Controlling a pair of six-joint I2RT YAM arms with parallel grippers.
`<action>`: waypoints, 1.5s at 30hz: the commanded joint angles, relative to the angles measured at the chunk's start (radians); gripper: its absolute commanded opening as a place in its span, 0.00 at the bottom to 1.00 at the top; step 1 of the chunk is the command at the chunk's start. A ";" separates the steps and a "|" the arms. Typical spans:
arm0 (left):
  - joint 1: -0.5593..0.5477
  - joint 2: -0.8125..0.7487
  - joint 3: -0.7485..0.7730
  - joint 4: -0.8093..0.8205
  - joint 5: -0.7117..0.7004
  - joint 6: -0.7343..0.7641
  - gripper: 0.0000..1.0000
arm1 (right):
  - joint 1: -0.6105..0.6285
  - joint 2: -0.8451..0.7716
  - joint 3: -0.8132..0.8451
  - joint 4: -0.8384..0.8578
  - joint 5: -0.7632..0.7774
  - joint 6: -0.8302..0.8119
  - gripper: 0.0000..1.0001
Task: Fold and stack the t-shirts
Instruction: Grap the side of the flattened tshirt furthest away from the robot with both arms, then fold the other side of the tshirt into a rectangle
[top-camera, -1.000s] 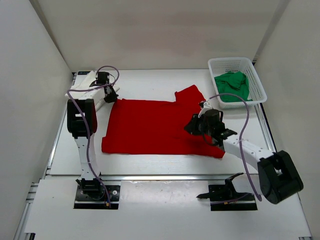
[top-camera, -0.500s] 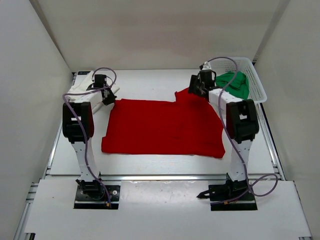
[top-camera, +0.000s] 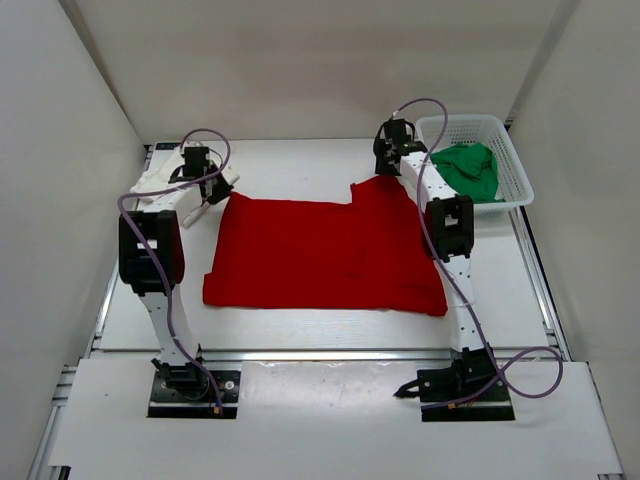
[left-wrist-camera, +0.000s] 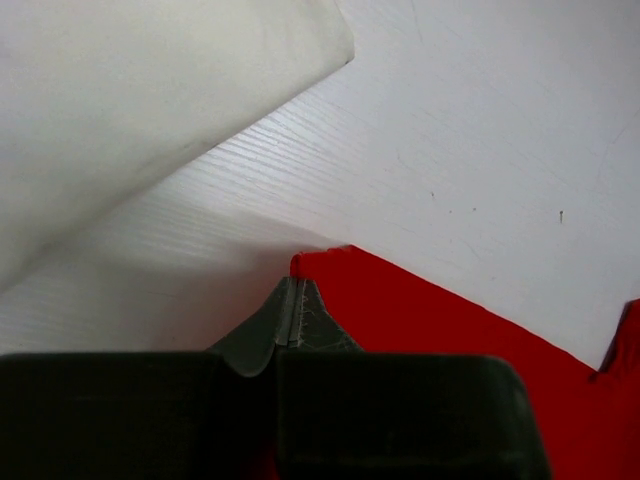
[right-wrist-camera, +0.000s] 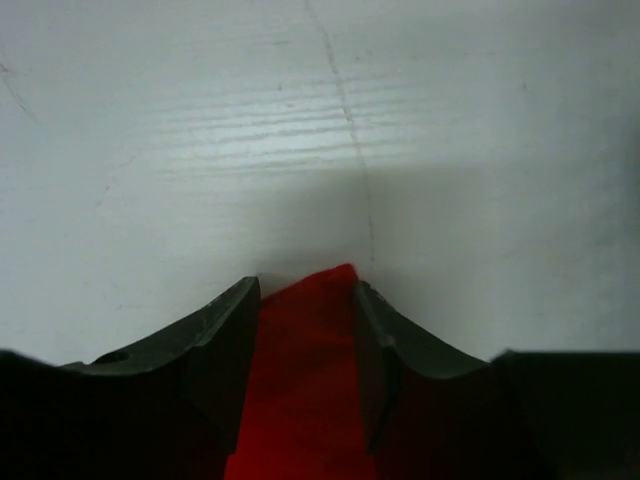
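The left gripper (left-wrist-camera: 297, 300) pinches the red t-shirt (top-camera: 320, 255) by its far left corner, fingers shut, while the right gripper (right-wrist-camera: 305, 290) straddles its far right tip, fingers parted.

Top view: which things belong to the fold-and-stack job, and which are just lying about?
Job: red t-shirt, spread flat; cream-white t-shirt, far left; green t-shirt, in the basket.
Lying about: white mesh basket, only holding the green one.

The spread t-shirt (top-camera: 320, 255) lies centre, a second t-shirt (top-camera: 158, 181) behind-left, a basket (top-camera: 456, 120) holding a third t-shirt (top-camera: 468, 170) behind-right.
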 joint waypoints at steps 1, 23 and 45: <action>0.006 -0.040 -0.011 0.031 0.034 -0.013 0.00 | -0.009 -0.026 0.009 -0.073 0.041 -0.020 0.41; 0.106 -0.157 -0.159 0.138 0.208 -0.120 0.00 | 0.016 -0.305 -0.091 -0.277 0.000 -0.133 0.01; 0.225 -0.455 -0.510 0.156 0.287 -0.091 0.00 | 0.047 -1.308 -1.452 0.074 0.073 -0.014 0.00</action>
